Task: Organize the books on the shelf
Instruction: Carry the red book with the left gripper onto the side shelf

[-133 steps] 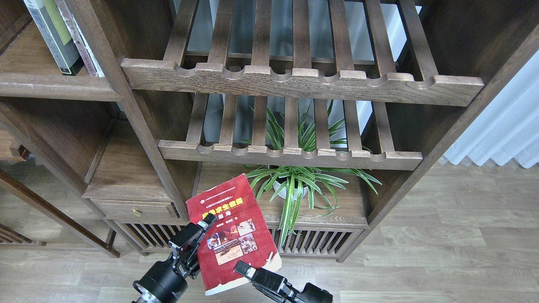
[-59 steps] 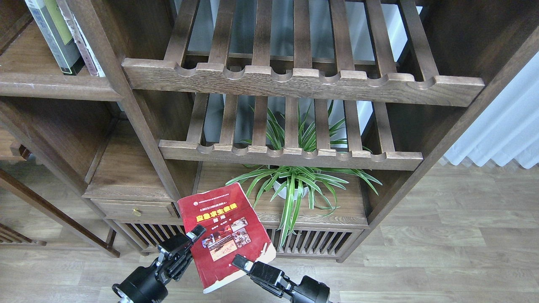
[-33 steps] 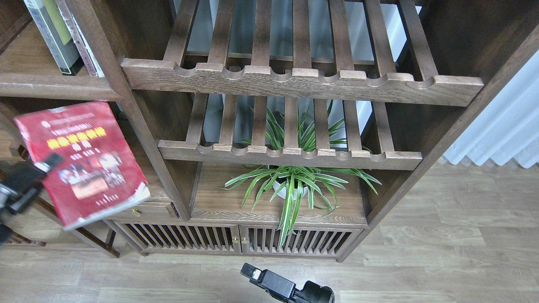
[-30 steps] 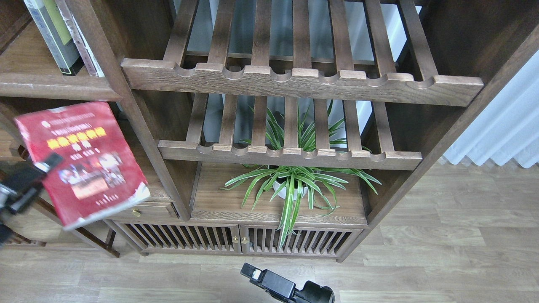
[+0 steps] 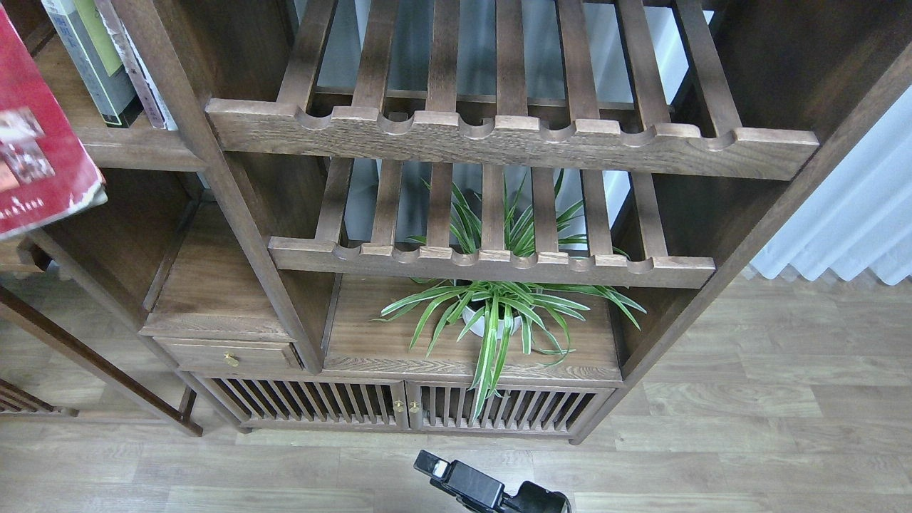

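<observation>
The thick red book (image 5: pixel 35 142) is at the far left edge, in front of the solid dark shelf plank (image 5: pixel 142 149), and is partly cut off by the frame. What holds it is out of view, as is my left gripper. Two books stand leaning on the shelf: a black-bordered yellow-green one (image 5: pixel 96 64) and a thin lavender-white one (image 5: pixel 142 78). My right gripper (image 5: pixel 462 483) is low at the bottom centre, over the floor and empty. It is dark and seen from the side, so its fingers cannot be told apart.
Two slatted racks with scalloped front rails (image 5: pixel 499 139) fill the middle bay. A potted spider plant (image 5: pixel 491 313) stands on the lower board. A small drawer (image 5: pixel 228 353) and slatted cabinet doors (image 5: pixel 399 406) sit below. A white curtain (image 5: pixel 855 214) hangs at the right.
The red book has swung from bottom centre up and to the left, to the shelf's level. The left gripper has left the view. The right gripper let go of it and dropped slightly.
</observation>
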Robot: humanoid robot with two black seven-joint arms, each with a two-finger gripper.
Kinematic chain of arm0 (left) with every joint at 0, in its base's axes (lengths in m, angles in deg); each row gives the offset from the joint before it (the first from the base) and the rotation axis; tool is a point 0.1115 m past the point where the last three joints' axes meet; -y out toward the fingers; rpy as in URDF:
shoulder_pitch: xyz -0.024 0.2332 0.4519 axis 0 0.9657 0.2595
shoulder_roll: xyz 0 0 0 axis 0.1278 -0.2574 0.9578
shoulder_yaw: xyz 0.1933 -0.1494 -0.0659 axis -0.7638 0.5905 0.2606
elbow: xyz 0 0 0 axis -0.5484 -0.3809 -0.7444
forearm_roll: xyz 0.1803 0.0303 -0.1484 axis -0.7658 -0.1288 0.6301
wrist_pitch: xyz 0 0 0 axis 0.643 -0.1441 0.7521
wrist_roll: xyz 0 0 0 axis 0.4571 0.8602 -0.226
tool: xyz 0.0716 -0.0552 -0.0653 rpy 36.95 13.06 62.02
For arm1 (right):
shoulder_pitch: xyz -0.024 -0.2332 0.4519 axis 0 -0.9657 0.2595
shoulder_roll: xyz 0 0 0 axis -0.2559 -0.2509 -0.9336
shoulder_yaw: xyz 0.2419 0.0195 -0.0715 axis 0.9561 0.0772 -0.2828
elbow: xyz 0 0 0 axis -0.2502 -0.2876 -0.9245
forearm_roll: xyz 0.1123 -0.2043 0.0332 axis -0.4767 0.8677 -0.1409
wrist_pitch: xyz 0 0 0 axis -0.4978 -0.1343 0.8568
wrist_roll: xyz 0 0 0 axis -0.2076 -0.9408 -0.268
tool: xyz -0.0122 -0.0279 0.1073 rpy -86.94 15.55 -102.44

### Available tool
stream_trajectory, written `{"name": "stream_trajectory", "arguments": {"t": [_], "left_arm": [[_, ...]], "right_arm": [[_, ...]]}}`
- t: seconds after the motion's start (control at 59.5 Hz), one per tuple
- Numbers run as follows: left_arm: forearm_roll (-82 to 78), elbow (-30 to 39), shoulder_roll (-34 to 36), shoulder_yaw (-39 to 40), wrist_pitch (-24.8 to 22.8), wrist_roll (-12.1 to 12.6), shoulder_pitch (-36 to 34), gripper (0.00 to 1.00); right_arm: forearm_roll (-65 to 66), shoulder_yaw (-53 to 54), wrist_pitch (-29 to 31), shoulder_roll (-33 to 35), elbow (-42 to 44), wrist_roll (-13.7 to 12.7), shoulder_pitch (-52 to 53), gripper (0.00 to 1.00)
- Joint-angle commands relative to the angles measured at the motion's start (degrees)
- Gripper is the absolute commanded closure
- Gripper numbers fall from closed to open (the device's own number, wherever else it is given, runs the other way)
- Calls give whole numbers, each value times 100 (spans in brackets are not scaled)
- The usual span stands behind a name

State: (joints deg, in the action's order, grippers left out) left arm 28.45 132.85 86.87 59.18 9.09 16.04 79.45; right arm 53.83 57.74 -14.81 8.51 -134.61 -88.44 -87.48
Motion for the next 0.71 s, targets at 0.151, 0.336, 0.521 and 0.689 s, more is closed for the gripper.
{"name": "stream_trajectory", "arguments": {"t": [0.151, 0.336, 0.521, 0.689], "left_arm": [[-1288, -649, -48, -293, 1, 264, -1533, 95], [-1877, -1150, -57, -670, 1, 282, -2473, 94], [-2264, -1748, -267, -1250, 1, 335, -3378, 94], [-2545, -2301, -680, -1628, 1, 440, -4143, 94]], "right_arm": [[-17, 9, 0, 0, -1, 8, -71, 1], [-17, 9, 0, 0, -1, 8, -79, 1], [-17, 9, 0, 0, -1, 8, -79, 1], [-17, 9, 0, 0, -1, 8, -79, 1]]}}
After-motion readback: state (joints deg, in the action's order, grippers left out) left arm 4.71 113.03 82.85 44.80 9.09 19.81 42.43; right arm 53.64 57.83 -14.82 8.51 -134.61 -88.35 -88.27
